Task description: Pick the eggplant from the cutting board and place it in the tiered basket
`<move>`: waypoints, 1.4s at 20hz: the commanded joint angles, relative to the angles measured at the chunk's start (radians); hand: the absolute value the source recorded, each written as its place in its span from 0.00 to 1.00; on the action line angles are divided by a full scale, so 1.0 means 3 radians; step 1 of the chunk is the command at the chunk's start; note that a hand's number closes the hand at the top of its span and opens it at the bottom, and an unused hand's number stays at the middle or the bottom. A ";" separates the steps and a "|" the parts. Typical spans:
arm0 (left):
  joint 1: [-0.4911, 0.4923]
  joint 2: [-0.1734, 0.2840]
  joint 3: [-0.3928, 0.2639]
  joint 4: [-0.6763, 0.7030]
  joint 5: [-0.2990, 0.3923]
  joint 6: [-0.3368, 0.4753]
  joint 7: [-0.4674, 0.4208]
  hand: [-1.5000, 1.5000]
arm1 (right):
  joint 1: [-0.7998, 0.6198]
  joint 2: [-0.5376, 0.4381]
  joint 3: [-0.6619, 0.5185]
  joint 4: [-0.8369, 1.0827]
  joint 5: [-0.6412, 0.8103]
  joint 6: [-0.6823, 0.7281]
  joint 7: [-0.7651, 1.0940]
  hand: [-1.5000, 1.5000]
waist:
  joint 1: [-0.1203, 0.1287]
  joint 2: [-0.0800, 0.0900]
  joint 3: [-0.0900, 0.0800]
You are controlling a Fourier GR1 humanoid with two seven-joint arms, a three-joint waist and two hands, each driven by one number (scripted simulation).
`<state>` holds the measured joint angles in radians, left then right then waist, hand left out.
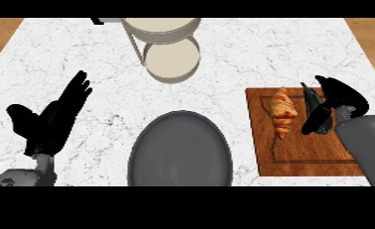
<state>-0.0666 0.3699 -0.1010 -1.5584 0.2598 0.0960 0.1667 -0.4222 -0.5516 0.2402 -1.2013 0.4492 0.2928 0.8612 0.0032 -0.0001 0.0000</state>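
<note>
Overhead, white marble counter (242, 59) – right hand (338, 105) curled on the eggplant (313, 99) over the cutting board (307, 146) – left hand (51, 119) open.

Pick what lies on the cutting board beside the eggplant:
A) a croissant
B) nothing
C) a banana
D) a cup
A: a golden-brown croissant lies on the wooden cutting board, just left of the dark eggplant under the right hand.

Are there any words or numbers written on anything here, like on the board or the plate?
None: no words, numbers or signs show on the cutting board, the grey plate, the tiered basket, the croissant or the eggplant.
</note>
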 commanded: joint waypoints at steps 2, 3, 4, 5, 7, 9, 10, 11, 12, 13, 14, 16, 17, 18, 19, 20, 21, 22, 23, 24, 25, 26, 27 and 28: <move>0.0025 -0.0118 0.0023 0.0003 -0.0115 -0.0049 0.0046 0.50 | 0.0064 0.0165 -0.0067 0.0138 0.0114 0.0173 -0.0050 0.00 | 0.0002 0.0001 0.0000; 0.0054 -0.0032 0.0138 0.0107 0.0009 -0.0179 -0.0061 0.50 | 0.0031 0.0120 -0.0070 0.0113 -0.0037 0.0424 0.0058 1.00 | 0.0003 0.0001 -0.0001; 0.0149 -0.0098 0.0074 -0.0043 -0.0052 -0.0098 -0.0032 0.50 | 0.0182 0.0180 -0.0132 0.0181 -0.0061 0.0286 -0.0096 1.00 | 0.0004 0.0000 0.0000; 0.0090 -0.0106 0.0075 0.0089 -0.0080 -0.0134 -0.0112 0.50 | 0.0025 0.0198 -0.0194 0.0271 -0.0178 0.0465 -0.0064 1.00 | 0.0007 0.0003 0.0000; 0.0037 0.0045 0.0208 0.0040 -0.0001 -0.0288 -0.0019 0.50 | 0.0135 0.0288 -0.0021 0.0024 -0.0021 0.0479 0.0032 1.00 | -0.0001 -0.0002 -0.0001; 0.0180 -0.0099 0.0063 -0.0352 -0.0164 -0.0013 0.0199 0.50 | 0.0197 0.0150 -0.0014 0.0020 0.0082 0.0541 -0.0146 1.00 | 0.0009 -0.0006 0.0001; -0.0109 -0.0197 0.0069 0.0081 -0.0252 -0.0030 0.0021 0.50 | 0.0142 0.0158 -0.0027 -0.0007 0.0081 0.0617 -0.0164 1.00 | -0.0015 0.0001 -0.0001; -0.0107 -0.0105 0.0154 -0.0099 -0.0080 -0.0094 0.0253 0.50 | 0.0270 0.0269 0.0143 -0.0018 0.0233 0.0444 -0.0226 1.00 | -0.0006 -0.0001 0.0001; 0.0052 -0.0204 0.0099 -0.0007 -0.0202 -0.0089 0.0016 0.50 | 0.0022 0.0183 0.0000 0.0032 0.0171 0.0677 -0.0205 1.00 | 0.0005 0.0001 -0.0001; 0.0178 -0.0235 0.0059 -0.0078 -0.0202 -0.0121 -0.0039 0.50 | 0.0265 0.0169 0.0056 0.0065 0.0296 0.0476 -0.0405 1.00 | 0.0003 0.0000 0.0000; -0.0051 -0.0098 0.0211 -0.0177 -0.0055 -0.0182 0.0345 0.50 | 0.0146 0.0144 0.0016 0.0114 0.0359 0.0488 -0.0465 1.00 | 0.0004 0.0001 0.0001; 0.0093 -0.0026 0.0353 0.0009 -0.0003 -0.0381 -0.0011 0.50 | 0.0422 0.0352 0.0104 -0.0420 0.0465 0.0305 0.0049 1.00 | -0.0026 -0.0008 -0.0002; 0.0013 -0.0009 0.0348 -0.0062 -0.0021 -0.0266 0.0181 0.50 | 0.0533 0.0466 0.0200 -0.0730 0.0570 0.0160 0.0414 1.00 | -0.0061 -0.0021 -0.0004; 0.0051 -0.0150 0.0245 0.0068 -0.0139 -0.0122 0.0088 0.50 | 0.0528 0.0745 0.0363 -0.0903 0.0722 -0.0046 0.0763 1.00 | -0.0134 -0.0045 -0.0012; 0.0114 -0.0076 0.0246 -0.0082 -0.0103 -0.0178 0.0161 0.50 | 0.0699 0.0843 0.0478 -0.0977 0.0903 -0.0237 0.0933 1.00 | -0.0145 -0.0071 -0.0011; 0.0115 -0.0152 0.0241 0.0051 -0.0129 -0.0137 0.0068 0.50 | 0.0733 0.0929 0.0585 -0.1082 0.1076 -0.0348 0.1088 1.00 | -0.0185 -0.0070 -0.0018; 0.0153 -0.0098 0.0283 -0.0038 -0.0084 -0.0146 0.0149 0.50 | 0.0812 0.0948 0.0593 -0.1211 0.1207 -0.0472 0.1214 1.00 | -0.0202 -0.0103 -0.0017; 0.0259 -0.0137 0.0241 -0.0050 -0.0087 -0.0169 0.0087 0.50 | 0.0983 0.0996 0.0741 -0.1320 0.1383 -0.0560 0.1264 1.00 | -0.0207 -0.0110 -0.0018; 0.0241 -0.0047 0.0322 -0.0038 -0.0088 -0.0183 0.0085 0.50 | 0.0972 0.0999 0.0803 -0.1467 0.1596 -0.0650 0.1366 1.00 | -0.0206 -0.0115 -0.0020; 0.0161 -0.0097 0.0298 -0.0018 -0.0131 -0.0131 0.0057 0.50 | 0.0989 0.1051 0.0934 -0.1568 0.1812 -0.0669 0.1490 1.00 | -0.0224 -0.0102 -0.0021; 0.0293 -0.0085 0.0292 -0.0051 -0.0103 -0.0193 0.0018 0.50 | 0.1054 0.1012 0.0989 -0.1716 0.2026 -0.0744 0.1531 1.00 | -0.0184 -0.0103 -0.0019; 0.0153 -0.0112 0.0269 -0.0069 -0.0144 -0.0103 0.0130 0.50 | 0.0984 0.1020 0.1014 -0.1811 0.2241 -0.0758 0.1615 1.00 | -0.0194 -0.0088 -0.0014; 0.0257 -0.0098 0.0275 -0.0088 -0.0126 -0.0144 0.0092 0.50 | 0.0977 0.1102 0.1041 -0.1963 0.2388 -0.0785 0.1683 1.00 | -0.0166 -0.0097 -0.0015; 0.0225 -0.0133 0.0254 -0.0060 -0.0186 -0.0099 0.0027 0.50 | 0.0920 0.1101 0.1084 -0.2046 0.2632 -0.0894 0.1633 1.00 | -0.0185 -0.0099 -0.0016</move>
<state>-0.0061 0.3383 -0.0201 -1.5752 0.2210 0.0537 0.1905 -0.1454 -0.2698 0.4937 -1.6914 1.0434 0.1254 1.1431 -0.0502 -0.0290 -0.0069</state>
